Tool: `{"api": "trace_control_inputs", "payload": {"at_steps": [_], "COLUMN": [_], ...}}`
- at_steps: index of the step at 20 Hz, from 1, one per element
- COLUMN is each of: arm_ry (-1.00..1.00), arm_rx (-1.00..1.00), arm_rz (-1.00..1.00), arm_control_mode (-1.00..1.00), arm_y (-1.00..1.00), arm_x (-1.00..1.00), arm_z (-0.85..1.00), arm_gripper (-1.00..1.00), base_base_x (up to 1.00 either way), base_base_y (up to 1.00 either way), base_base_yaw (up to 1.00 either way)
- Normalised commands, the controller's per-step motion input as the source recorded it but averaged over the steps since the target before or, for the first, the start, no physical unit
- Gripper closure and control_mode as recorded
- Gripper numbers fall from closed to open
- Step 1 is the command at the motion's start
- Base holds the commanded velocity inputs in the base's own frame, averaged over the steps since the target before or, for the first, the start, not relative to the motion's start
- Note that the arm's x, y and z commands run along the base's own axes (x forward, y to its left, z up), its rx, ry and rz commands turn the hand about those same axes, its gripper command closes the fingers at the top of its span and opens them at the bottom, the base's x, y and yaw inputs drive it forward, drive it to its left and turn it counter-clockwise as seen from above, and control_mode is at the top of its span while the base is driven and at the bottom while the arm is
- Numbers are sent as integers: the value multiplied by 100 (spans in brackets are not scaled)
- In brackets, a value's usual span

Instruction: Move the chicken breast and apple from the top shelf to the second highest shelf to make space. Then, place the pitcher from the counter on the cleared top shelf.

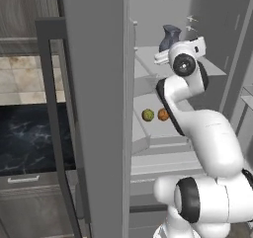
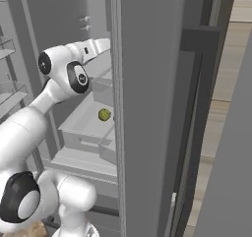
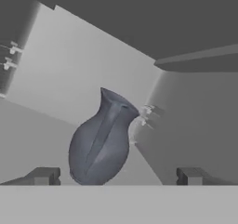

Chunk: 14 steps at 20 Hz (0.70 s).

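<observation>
Arm [image 1: 207, 138]: smooth, glossy white rounded link housings with no visible cables or screws. Joints: round black end caps ringed in white, with black bands where links meet. Wrist section: white, boxy, with small dark markings on its side. Finger tips [image 3: 44, 175]: two small, dark grey, rectangular blocks.

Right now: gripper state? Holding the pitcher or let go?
Gripper: open, holding nothing. In the hand view the fingertips stand wide apart on either side of the pitcher, which stands on the top shelf.
</observation>
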Motion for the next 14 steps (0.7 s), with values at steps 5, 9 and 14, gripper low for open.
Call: {"api": "trace_control_inputs", "payload": {"at_steps": [5, 9, 14], "arm_ry": [0, 0, 0], "arm_rx": [5, 5, 2], "arm_rz": [1, 3, 5], "arm_control_mode": [-100, -100, -100], "arm_y": [0, 2, 20], "arm_x": [-100, -100, -100], "arm_z": [0, 0, 2], "arm_gripper": [-100, -100, -100], "base_base_x": [0, 0, 0], "base_base_y": [0, 0, 0], "base_base_yaw": [0, 0, 0]}}
